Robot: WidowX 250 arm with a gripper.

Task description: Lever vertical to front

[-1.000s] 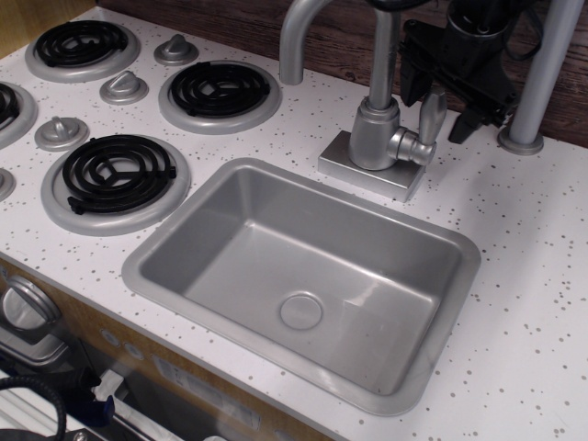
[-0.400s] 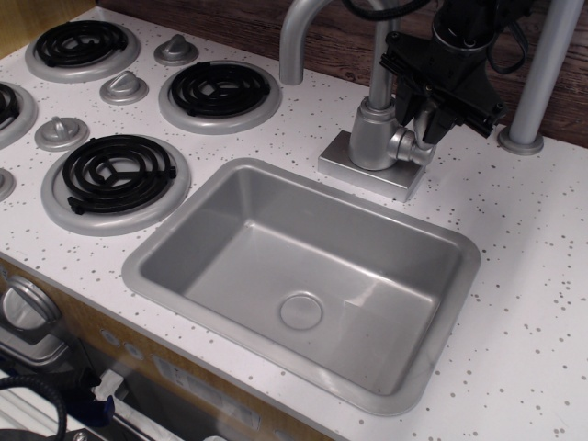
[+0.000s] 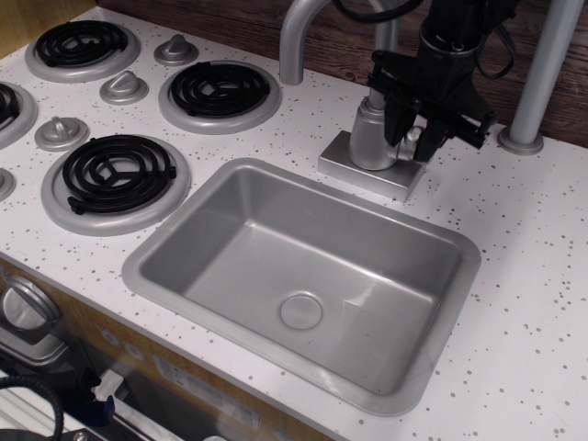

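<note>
- White speckled countertop (image 3: 514, 276) fills most of the view, with a dark wood-look back wall (image 3: 331, 37) running behind it.
- Matte silver sink basin (image 3: 230, 239) is sunk into the counter's middle, a round drain (image 3: 301, 310) in its floor.
- Black coil burners sit on silver rings at upper left; the nearest one (image 3: 117, 173) is just left of the basin, and another (image 3: 219, 90) lies behind it.
- Silver faucet (image 3: 372, 138) stands on a flat rectangular base plate just behind the basin's far rim, and its curved spout pipe (image 3: 299, 37) arches up and over to the left.
- Grey upright pole (image 3: 540, 73) rises from the counter at far right.
- Black gripper (image 3: 424, 129) hangs down from the top edge against the right side of the faucet body; its fingers (image 3: 401, 124) point downward, straddling the spot where the handle stub sticks out.
- Small silver-grey lever (image 3: 414, 140) shows only as a sliver between the dark fingers, low beside the faucet's cylinder; most of it is hidden, so its tilt cannot be judged.
- Jaws appear narrowed around the lever, though whether they actually press on it cannot be told.
- Cone-topped stove knobs (image 3: 123, 88) are scattered among the burners.
- No readable writing or brand mark shows anywhere.
</note>
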